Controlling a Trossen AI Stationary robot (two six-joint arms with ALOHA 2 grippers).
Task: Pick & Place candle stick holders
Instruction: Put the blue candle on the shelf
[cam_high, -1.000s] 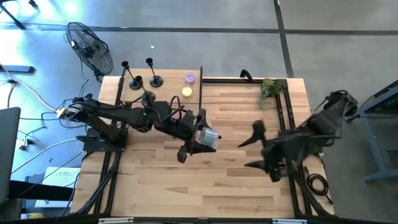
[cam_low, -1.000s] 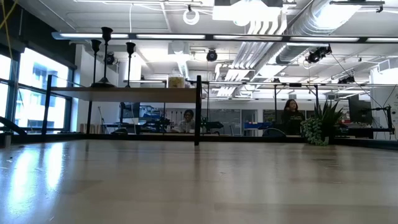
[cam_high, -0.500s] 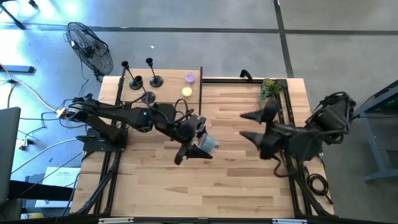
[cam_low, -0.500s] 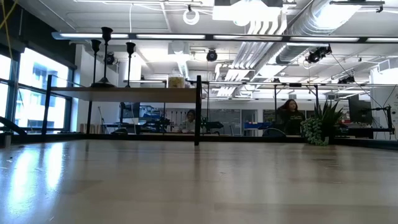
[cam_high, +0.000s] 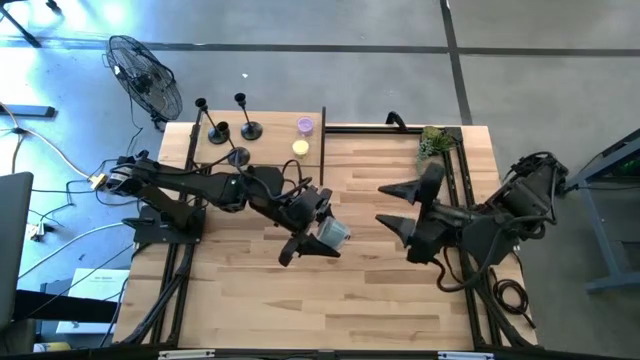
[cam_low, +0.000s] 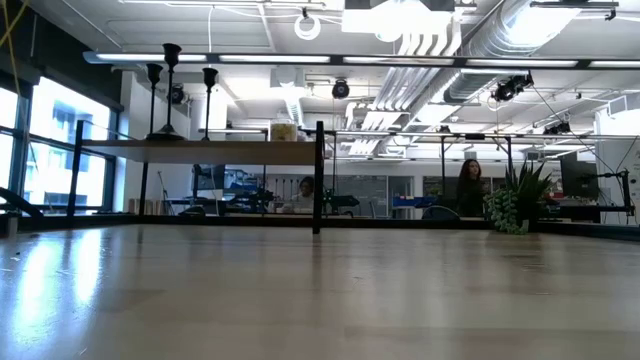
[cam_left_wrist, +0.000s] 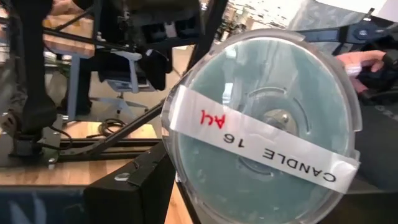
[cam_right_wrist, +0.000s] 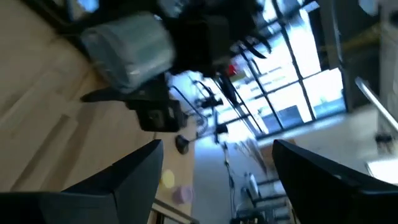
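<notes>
Three black candle stick holders stand on their round bases on the raised shelf at the table's far left; the low view shows them too. My left gripper hovers over the table's middle, shut on a clear round candle jar with a taped label. To its right and apart from it, my right gripper is open with nothing between its fingers, and it faces the jar. My left gripper pinches the candle jar between its two fingers, on the jar's round side wall; one finger shows beside it. The fingers reach out level toward the table's right. The jar lies on its side, its labelled flat face toward the wrist, clear of the table.
A purple candle and a yellow one sit on the shelf next to the holders. A small plant stands at the far right. A black frame runs along the table's edges. People are in the room beyond.
My right gripper has risen, gone toward the far edge and a little toward the left arm, and rolled about its own line, staying open. My left gripper has kept its place but turned at the wrist, swinging the held jar slightly toward the near edge.
</notes>
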